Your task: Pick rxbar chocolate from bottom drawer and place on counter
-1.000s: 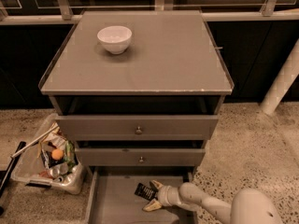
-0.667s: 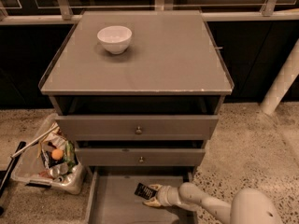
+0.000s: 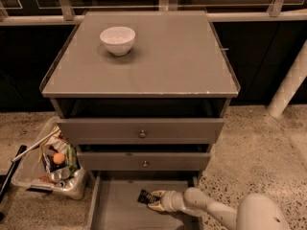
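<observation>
Clutter fills a clear plastic bin (image 3: 72, 189) on the speckled floor (image 3: 259, 152) at the left. Its contents are a jumble of wrappers and sticks too tangled to name, apart from one small orange ball (image 3: 59, 158). A dark strip (image 3: 8, 176) beside the bin runs off the left edge and cannot be identified.

Next comes the grey cabinet. Its tabletop (image 3: 172, 56) carries one white bowl (image 3: 117, 40), set toward the back left corner, and the front rim shows small chips. A dark recess under the tabletop hides whatever lies inside.

Below are three drawers. Two upper ones, the top drawer (image 3: 96, 131) and the middle drawer (image 3: 105, 161), each have one round knob in the middle (image 3: 142, 133) (image 3: 145, 164), so two knobs in all. The bottom drawer (image 3: 117, 210) is pulled out, and its near end is cut off by the lower edge of the view.

One rxbar chocolate (image 3: 144, 196) lies on that drawer's flat floor, just in front of the middle drawer's face. It is a small black bar, and its lettering is too faint to read. The gripper (image 3: 152, 201) is low in the bottom drawer, right at the bar's right end. Its jaws look spread, with one pale tip above and one below, and the bar's end sits at the gap between them. The bar is flat on the floor, not lifted.

The pale arm (image 3: 201, 206) slopes down to the right into a rounded white body (image 3: 261, 214), which is cut off at the bottom corner. One white ribbed post (image 3: 288, 85) leans at the far right, its top out of view.
</observation>
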Controlling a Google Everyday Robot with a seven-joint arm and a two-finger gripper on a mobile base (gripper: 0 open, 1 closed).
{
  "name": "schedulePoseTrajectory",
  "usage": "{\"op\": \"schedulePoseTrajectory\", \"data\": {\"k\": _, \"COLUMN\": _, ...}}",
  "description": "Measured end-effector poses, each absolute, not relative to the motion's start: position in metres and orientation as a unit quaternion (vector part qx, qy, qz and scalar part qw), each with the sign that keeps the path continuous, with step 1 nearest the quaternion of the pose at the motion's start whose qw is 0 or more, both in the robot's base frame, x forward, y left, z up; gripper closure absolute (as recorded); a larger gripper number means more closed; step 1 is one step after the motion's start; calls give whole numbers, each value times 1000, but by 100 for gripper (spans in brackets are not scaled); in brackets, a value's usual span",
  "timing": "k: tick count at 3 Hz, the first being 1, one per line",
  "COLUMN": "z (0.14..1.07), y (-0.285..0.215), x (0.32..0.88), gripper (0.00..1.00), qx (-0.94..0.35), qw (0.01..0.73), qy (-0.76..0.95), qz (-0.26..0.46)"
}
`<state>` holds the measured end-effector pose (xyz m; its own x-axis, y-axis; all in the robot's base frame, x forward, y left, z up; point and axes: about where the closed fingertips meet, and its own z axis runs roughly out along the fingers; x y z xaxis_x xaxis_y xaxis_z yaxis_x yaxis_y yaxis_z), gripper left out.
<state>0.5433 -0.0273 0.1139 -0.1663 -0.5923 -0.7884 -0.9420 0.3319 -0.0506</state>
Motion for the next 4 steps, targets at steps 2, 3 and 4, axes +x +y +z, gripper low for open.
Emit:
{"op": "schedulePoseTrajectory", "data": {"k": 2, "z": 117, "y": -24, "x": 542, "gripper": 100, "qx": -530, "qw": 370, "qy": 725, "qz": 238}}
{"op": "schedulePoseTrajectory", "data": {"k": 3, "z": 136, "y": -26, "x": 542, "gripper": 100, "qx": -531, "qw": 378, "qy": 719, "qz": 240}}
{"op": "schedulePoseTrajectory", "data": {"k": 4, "z": 163, "y": -32, "x": 543, "gripper": 100, "qx": -534, "qw": 393, "qy": 711, "qz": 236}}
